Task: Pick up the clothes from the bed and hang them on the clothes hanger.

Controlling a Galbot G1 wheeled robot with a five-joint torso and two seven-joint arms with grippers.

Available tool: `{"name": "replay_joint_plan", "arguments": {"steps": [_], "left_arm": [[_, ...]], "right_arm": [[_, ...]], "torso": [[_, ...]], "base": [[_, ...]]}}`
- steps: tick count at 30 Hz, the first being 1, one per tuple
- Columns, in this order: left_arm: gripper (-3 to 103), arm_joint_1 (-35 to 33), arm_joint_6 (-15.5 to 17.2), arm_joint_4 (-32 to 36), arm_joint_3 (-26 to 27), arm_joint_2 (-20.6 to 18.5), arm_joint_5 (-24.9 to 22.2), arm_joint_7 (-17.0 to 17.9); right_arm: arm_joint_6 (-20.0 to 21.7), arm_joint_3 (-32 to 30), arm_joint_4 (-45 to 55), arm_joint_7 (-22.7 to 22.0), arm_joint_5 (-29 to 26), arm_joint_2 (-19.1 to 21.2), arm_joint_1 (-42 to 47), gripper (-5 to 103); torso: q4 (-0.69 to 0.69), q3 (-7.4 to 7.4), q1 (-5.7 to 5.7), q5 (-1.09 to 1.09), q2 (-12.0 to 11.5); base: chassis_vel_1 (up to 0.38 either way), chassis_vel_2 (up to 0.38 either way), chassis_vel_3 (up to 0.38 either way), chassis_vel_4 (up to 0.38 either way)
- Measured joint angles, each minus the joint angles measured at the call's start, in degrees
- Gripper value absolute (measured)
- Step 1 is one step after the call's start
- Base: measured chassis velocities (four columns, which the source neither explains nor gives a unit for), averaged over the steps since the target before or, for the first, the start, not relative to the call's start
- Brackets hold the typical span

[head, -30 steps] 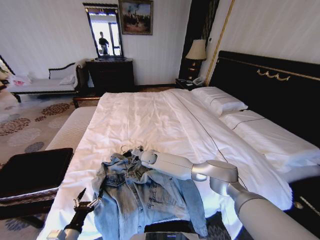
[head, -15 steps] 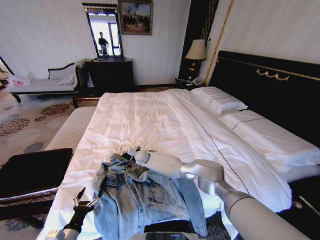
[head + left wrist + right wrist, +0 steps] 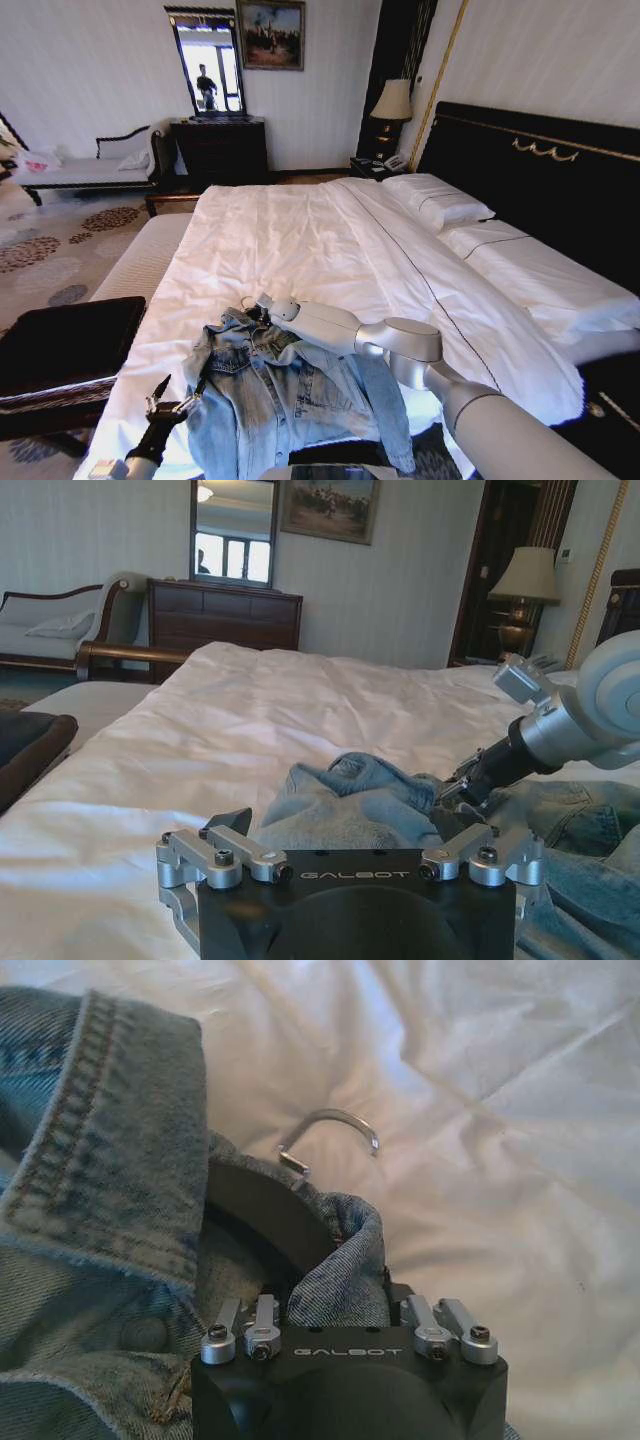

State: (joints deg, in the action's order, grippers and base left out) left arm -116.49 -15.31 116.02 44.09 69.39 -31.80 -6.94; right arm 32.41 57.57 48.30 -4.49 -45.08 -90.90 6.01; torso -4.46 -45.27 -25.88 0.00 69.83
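A light-blue denim jacket, the clothes, lies spread on the near end of the white bed. My right arm reaches across it, and my right gripper sits at the collar, closing on a fold of denim. The black clothes hanger lies inside the collar. Its metal hook rests on the duvet beyond. My left gripper hovers open at the jacket's left edge, facing the crumpled denim and the right gripper.
A black upholstered stool stands left of the bed's near end. A white-cushioned bench runs along the bed's left side. Pillows and the black headboard lie to the right, a dark dresser at the far wall.
My right gripper has come down to the collar and begun to close. The left gripper has stayed in place; the jacket lies as before.
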Motion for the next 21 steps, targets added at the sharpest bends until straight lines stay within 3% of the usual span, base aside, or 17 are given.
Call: {"name": "replay_joint_plan", "arguments": {"steps": [5,9,13,18,21], "left_arm": [[100,0.02,0.01,0.03,-0.03,0.31,0.25,-0.03],[100,-0.04,0.02,0.45,0.04,0.59,0.4,-0.03],[100,-0.14,0.01,0.63,0.07,0.7,0.47,-0.03],[100,-0.28,-0.14,0.71,0.06,1.16,0.58,-0.02],[100,-0.31,-0.22,0.78,0.03,1.42,0.66,-0.02]], "right_arm": [[-2.59,-0.25,0.45,-1.56,7.45,0.64,0.4,34],[-4.76,-1.36,2.53,-6.36,15.77,2.07,1.5,25],[-5.68,-2.2,3.63,-8.62,19.07,2.85,2.09,25],[-8.58,-6.42,6.36,-16.46,32.74,4.37,3.97,25],[-9.08,-8.25,7.14,-19.47,36.65,4.44,4.51,25]], "torso": [[0.02,-0.01,0.0,0.0,0.0],[-0.02,-0.02,0.0,-0.01,-0.01],[-0.02,-0.02,0.0,-0.01,-0.01],[-0.03,-0.01,0.0,-0.01,-0.01],[-0.03,-0.02,0.0,-0.01,-0.01]], "base": [[0.0,0.0,0.0,0.0],[0.0,0.0,0.0,0.0],[0.0,0.0,0.0,0.0],[0.0,0.0,0.0,0.0],[0.0,0.0,0.0,0.0]]}}
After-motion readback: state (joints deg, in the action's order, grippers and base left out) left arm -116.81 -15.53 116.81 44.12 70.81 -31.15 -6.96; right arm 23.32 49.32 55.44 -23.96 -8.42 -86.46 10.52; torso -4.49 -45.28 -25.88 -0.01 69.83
